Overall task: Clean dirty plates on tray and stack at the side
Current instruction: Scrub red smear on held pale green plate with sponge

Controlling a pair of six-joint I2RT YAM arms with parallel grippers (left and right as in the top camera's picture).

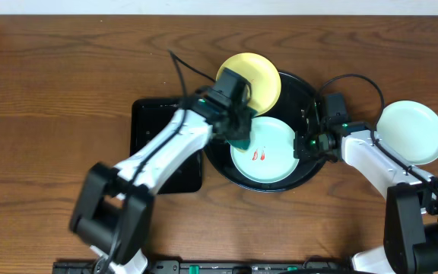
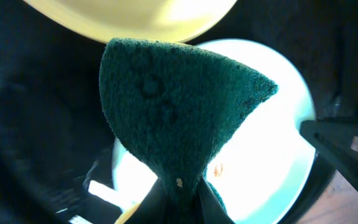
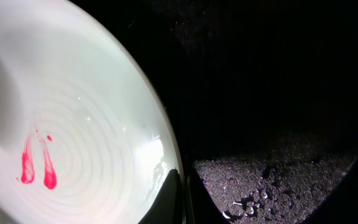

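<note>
Only overhead, a third plate [image 1: 410,131] off the tray [image 1: 304,91].

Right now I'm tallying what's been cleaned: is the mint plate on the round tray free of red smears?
No, the mint plate on the tray shows two red streaks near its centre.

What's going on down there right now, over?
Left pincer shut on green sponge over smeared mint plate. Right pincer pinching its rim. Nothing blocking.
</note>
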